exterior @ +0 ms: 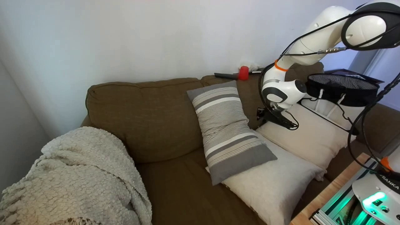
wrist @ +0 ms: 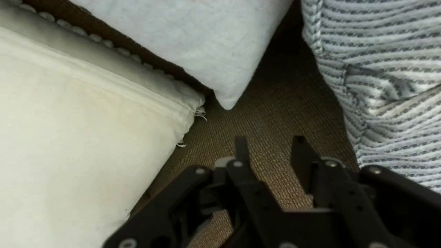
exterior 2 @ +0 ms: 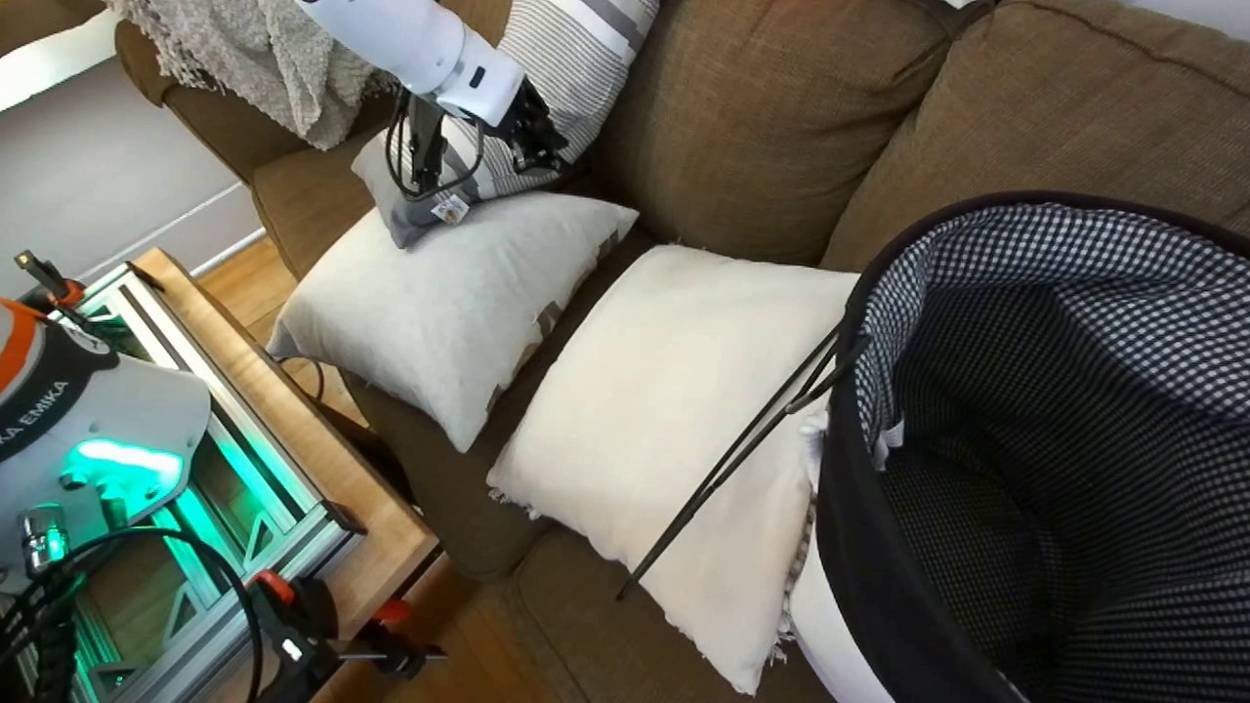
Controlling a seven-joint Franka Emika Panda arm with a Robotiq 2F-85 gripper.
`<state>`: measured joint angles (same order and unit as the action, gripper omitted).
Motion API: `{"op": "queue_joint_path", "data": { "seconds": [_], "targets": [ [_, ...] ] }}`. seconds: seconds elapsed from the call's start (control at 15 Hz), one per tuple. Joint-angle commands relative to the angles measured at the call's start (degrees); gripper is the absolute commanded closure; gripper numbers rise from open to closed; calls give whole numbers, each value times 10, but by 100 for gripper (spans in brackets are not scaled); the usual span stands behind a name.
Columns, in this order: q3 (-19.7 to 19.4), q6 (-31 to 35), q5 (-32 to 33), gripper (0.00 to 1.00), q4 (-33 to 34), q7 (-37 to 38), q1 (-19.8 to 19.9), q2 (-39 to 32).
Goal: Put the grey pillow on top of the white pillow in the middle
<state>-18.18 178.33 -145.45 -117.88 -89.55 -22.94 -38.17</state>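
A Robotiq gripper (wrist: 270, 139) hangs over a brown sofa (exterior: 184, 190), fingers (wrist: 299, 148) parted and grasping nothing, beside the striped grey pillow (exterior: 223, 125), which leans on the backrest (exterior: 150, 122) with its lower end lying over part of the white pillow (exterior: 268, 181). Next to that sits a cream cushion (exterior 2: 664, 391), crossed by slim black rods (exterior 2: 684, 517) and bordered by a black-rimmed, gingham-lined hamper (exterior 2: 859, 527); a fleecy throw blanket (exterior: 90, 175) is bunched at the sofa's opposite end. In an exterior view, the robot arm (exterior 2: 420, 49) hides part of the grey pillow, though its white tag (exterior 2: 451, 208) shows. A red cup-shaped object (exterior: 243, 73) atop the backrest appears only in an exterior view. The wrist view picks out loose threads (wrist: 201, 112) at the cream cushion's corner.
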Motion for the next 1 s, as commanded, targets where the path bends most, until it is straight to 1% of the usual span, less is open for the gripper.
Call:
{"op": "queue_joint_path", "data": {
  "seconds": [0.0, 0.07, 0.13, 0.2, 0.27, 0.33, 0.4, 0.6, 0.73, 0.8, 0.87, 0.93],
  "targets": [
    [0, 0, 0, 36, 0, 2, -1, 0],
    [2, 3, 20, 34, -6, -2, 6, 15],
    [7, 5, 49, 29, -22, -9, 21, 46],
    [11, 4, 75, 21, -36, -13, 33, 70],
    [23, 4, 116, 14, -61, -18, 53, 111],
    [25, 6, 146, 5, -76, -18, 62, 137],
    [28, -3, 173, 1, -96, -15, 69, 167],
    [46, -6, 257, 0, -151, 11, 97, 258],
    [46, -9, 283, 0, -192, 16, 97, 324],
    [40, -17, 275, 0, -209, 4, 90, 357],
    [41, -24, 277, 0, -229, -1, 87, 389],
    [36, 0, 259, 0, -164, 3, 85, 307]
  ]
}}
